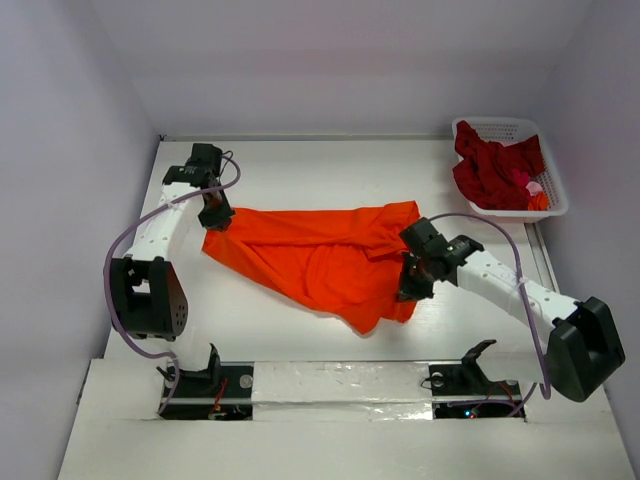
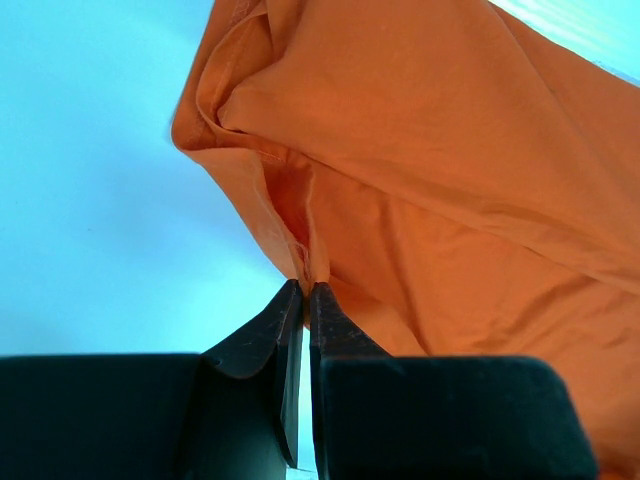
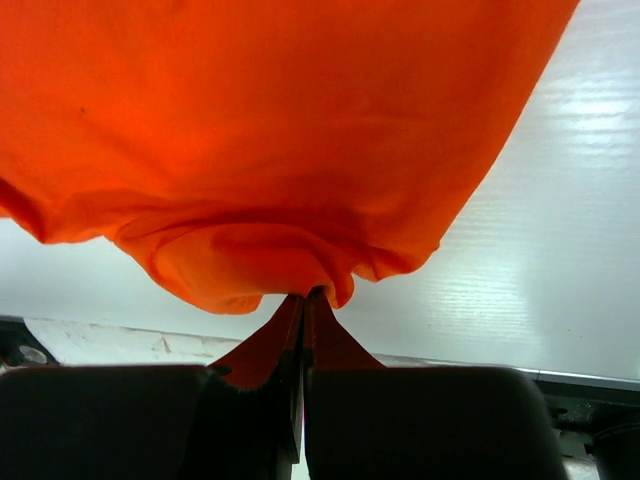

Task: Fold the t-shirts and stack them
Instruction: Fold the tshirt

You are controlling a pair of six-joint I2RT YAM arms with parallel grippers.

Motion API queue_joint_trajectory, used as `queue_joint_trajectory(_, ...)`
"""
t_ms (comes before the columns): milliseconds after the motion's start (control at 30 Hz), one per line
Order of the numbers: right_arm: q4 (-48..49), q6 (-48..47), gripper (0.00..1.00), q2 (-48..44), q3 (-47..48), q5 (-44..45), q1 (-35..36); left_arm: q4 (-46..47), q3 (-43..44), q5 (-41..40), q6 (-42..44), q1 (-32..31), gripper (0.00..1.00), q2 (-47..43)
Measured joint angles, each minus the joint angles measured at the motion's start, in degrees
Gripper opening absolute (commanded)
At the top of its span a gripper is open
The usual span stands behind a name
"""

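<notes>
Sitting at the far right corner of the table (image 1: 300, 170), the basket (image 1: 556, 180) is holding a dark red shirt (image 1: 490, 170) bunched in a heap, with bits of pink and orange cloth showing at its near right side. The orange shirt (image 1: 320, 260) is lying rumpled across the middle of the table, spanning the space between the two grippers. The left arm is rising from its base and bending inward, with the left gripper (image 2: 305, 290) pointing down at the shirt's left end. Its jaws are pressing almost together, pinching a bit of hem. The right arm is stretching leftward low over the table, with the right gripper (image 3: 303, 297) meeting the shirt's near right edge. Its jaws are clamping tight on a fold of cloth that is billowing above them.
</notes>
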Motion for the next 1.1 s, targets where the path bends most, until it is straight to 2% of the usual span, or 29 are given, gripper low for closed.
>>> queue_joint_trajectory(400,0.1,-5.3,0.00,2.9,3.8,-0.3,-8.2,-0.3,0.6,0.2,0.1,2.1,0.00,0.0)
queue_joint_trajectory(1100,0.0,-12.2,0.00,9.2,9.4,-0.1,-15.6,0.1,2.1,0.7,0.2,3.8,0.00,1.5)
